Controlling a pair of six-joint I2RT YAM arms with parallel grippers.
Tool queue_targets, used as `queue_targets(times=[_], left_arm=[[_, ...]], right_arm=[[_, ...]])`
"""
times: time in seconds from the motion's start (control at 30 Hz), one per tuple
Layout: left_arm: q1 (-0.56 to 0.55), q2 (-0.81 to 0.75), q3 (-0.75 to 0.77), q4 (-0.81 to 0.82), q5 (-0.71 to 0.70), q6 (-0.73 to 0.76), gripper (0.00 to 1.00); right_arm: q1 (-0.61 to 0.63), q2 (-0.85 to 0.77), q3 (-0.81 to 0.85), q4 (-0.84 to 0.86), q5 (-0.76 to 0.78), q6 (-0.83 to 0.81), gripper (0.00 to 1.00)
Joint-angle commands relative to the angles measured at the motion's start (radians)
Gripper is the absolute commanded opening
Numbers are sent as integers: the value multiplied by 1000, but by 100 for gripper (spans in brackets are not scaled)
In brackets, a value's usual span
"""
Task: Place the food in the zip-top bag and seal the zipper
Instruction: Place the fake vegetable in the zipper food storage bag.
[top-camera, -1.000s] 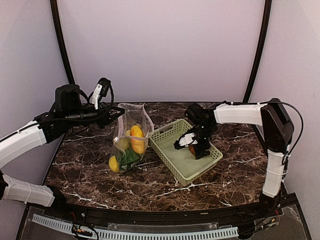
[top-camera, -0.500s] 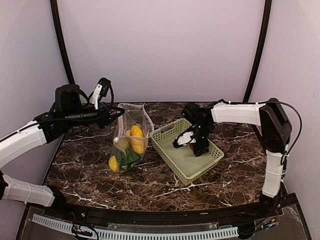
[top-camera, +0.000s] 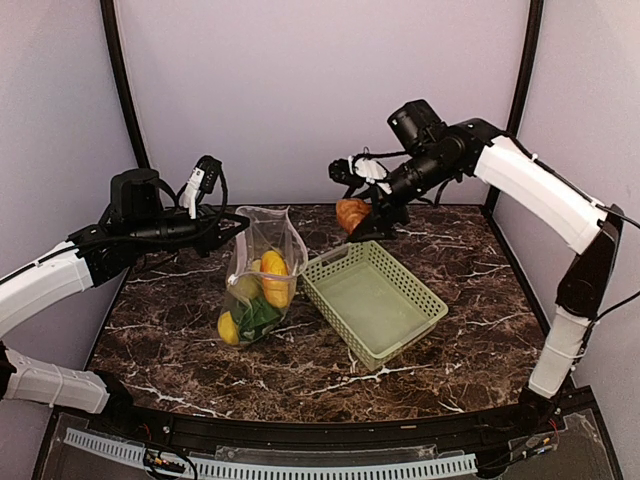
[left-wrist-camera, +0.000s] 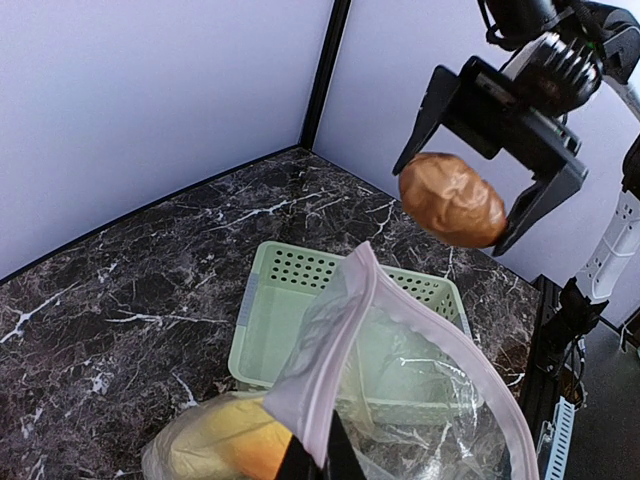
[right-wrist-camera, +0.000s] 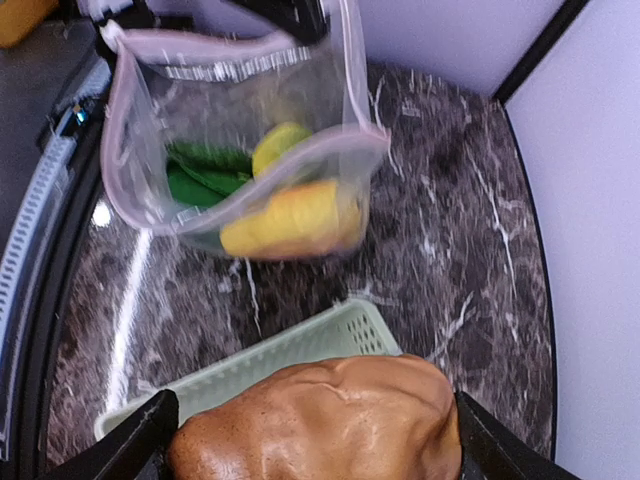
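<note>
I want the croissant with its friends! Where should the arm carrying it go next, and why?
Probably swing the right pincer left, over the open bag. It holds the croissant in the air, and the left pincer holds the bag's mouth open.

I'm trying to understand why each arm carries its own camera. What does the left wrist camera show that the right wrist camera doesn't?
Only the left wrist view shows the right gripper from outside, clamped on the brown croissant in mid-air. Only the right wrist view looks into the open mouth of the zip-top bag, where the green pieces lie. Both show the croissant, the bag, the green basket and the marble table.
</note>
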Motion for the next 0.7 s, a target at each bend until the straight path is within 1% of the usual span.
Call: queue_targets(times=[0.0, 0.07, 0.27, 0.43, 0.6, 0.63, 0.67], left_arm=[[3, -10, -6, 22, -1, 16, 1], [3, -9, -7, 22, -1, 15, 1], [3, -10, -8, 20, -4, 17, 1], [3, -8, -6, 22, 4, 14, 1], [3, -12, -6, 23, 8, 13, 1], [3, -14, -6, 23, 8, 13, 1], [3, -14, -6, 23, 8, 12, 1]], right_arm=[[19, 20, 137, -64, -344, 100, 64], [44, 32, 171, -61, -392, 106, 64], [155, 82, 238, -66, -369, 103, 64], [221, 138, 272, 1, -251, 158, 63], [233, 215, 329, 70, -182, 234, 61], [239, 233, 341, 83, -146, 241, 62], [245, 255, 349, 103, -113, 248, 64]])
